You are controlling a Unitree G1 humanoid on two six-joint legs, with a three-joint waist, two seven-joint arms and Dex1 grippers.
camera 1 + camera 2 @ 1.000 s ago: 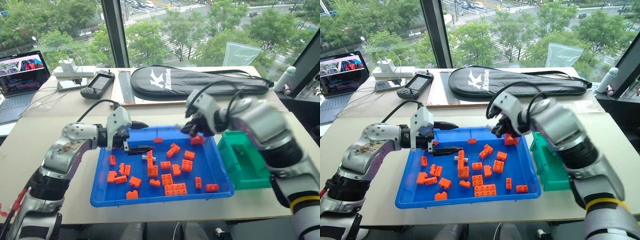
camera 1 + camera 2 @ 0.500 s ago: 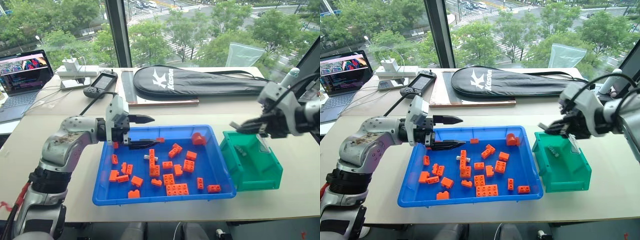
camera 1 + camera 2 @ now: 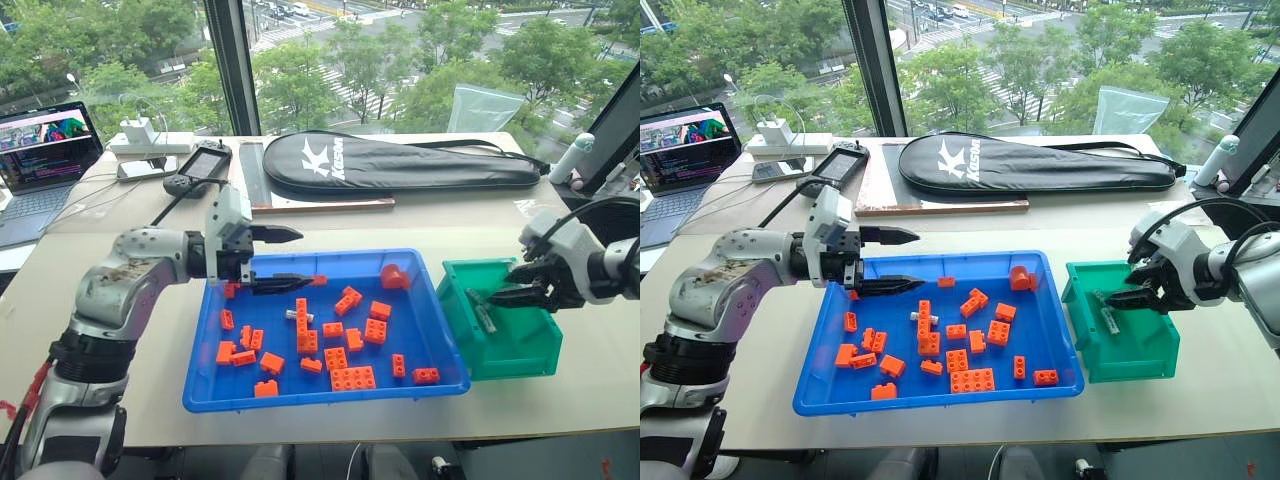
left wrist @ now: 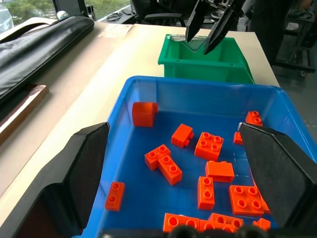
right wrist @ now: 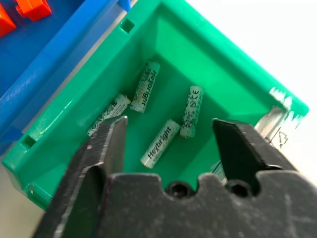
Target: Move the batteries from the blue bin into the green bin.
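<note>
Where the table's near edge runs, the blue bin (image 3: 440, 330), a shallow glossy plastic tray with a raised rim, holds about twenty studded orange bricks (image 3: 348, 378), single or snapped into blocks; the exact count is hard to fix where they overlap. One slim grey battery (image 3: 294, 315) lies among the bricks near the tray's middle, partly hidden beside an upright orange stack. Just right of the tray stands the green bin (image 3: 520, 350), smaller, deeper and matte. Four white-labelled batteries (image 5: 159, 143) lie loose on its floor, two of them touching at their ends, and a fifth is cut off behind a finger. Right gripper (image 3: 497, 297) hangs over this bin with its two black fingers spread and nothing between them. Left gripper (image 3: 292, 259) hovers over the tray's far left corner, pointing right, its fingers likewise spread and empty. Farther back lie one black zipped racket case (image 3: 400, 160) of soft fabric, one flat wooden board (image 3: 320, 203), one handheld game console (image 3: 198, 168), one white charger (image 3: 140, 135) and one open laptop (image 3: 45, 160), cut off at the frame's left edge. Beyond the glass stand green trees.
</note>
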